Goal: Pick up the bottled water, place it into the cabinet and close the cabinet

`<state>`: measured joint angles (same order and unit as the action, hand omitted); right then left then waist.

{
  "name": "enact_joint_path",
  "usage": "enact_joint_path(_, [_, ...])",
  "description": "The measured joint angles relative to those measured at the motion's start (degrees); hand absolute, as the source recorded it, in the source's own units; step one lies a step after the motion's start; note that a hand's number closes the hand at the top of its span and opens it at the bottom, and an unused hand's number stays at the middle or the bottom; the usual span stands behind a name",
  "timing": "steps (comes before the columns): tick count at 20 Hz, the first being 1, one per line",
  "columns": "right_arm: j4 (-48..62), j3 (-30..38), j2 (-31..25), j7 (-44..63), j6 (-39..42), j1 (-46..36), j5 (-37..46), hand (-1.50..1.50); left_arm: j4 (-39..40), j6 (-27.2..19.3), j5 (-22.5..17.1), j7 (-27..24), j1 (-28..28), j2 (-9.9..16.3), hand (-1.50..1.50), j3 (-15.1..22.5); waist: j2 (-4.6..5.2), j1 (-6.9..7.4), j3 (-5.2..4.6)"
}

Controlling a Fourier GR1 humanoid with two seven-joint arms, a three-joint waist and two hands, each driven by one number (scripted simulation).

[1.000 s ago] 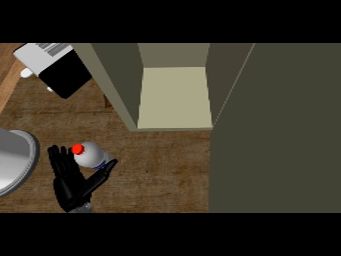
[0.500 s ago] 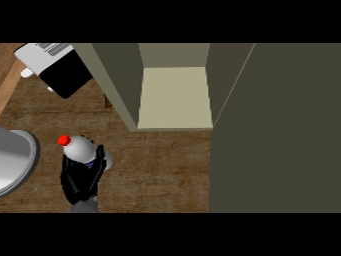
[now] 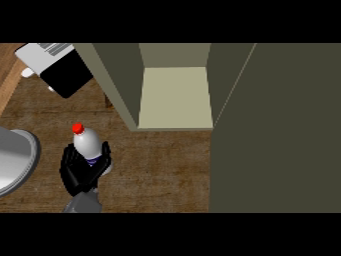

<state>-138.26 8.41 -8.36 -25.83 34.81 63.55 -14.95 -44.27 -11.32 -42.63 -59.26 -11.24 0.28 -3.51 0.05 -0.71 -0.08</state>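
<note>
Wooden tabletop [image 3: 158, 160] carries our work. Our left hand [image 3: 81, 170] has its fingers [image 3: 105, 152] curled round the bottled water [image 3: 88, 144], so we judge the pick-up under way; next we must carry it right into the open cabinet [image 3: 174, 97].

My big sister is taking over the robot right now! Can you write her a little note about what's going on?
Left hand: curled round the bottled water, red cap up, over the wooden counter.
Right hand: not in view.
Cabinet: open, its shelf bare, up and to the right of the bottle; its door stands open at the right.
Done: bottle grasped.
Left: carry it into the cabinet, let go, close the door.
</note>
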Motion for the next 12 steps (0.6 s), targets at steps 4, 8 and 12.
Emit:
enact_joint_path(4, [-0.02, 0.63, -0.60, -0.01, 0.08, 0.40, -0.19, -1.50, -1.64, 0.81, 2.42, 0.97, -0.35, 1.00, 1.50, 2.29, -0.05, 0.06, 0.01])
enact_joint_path(8, [0.33, -0.02, -0.40, -0.66, -0.40, -0.18, -0.07, -1.50, -2.49, 7.50, 5.91, 4.66, 0.30, 3.07, 1.50, 8.40, -0.11, -0.05, 0.01])
enact_joint_path(12, [0.38, -0.13, -0.46, -0.20, -0.86, -1.32, -0.14, -1.50, -5.96, 12.04, 7.33, 9.14, 0.80, 5.07, 1.50, 12.05, -0.13, 0.37, 0.04])
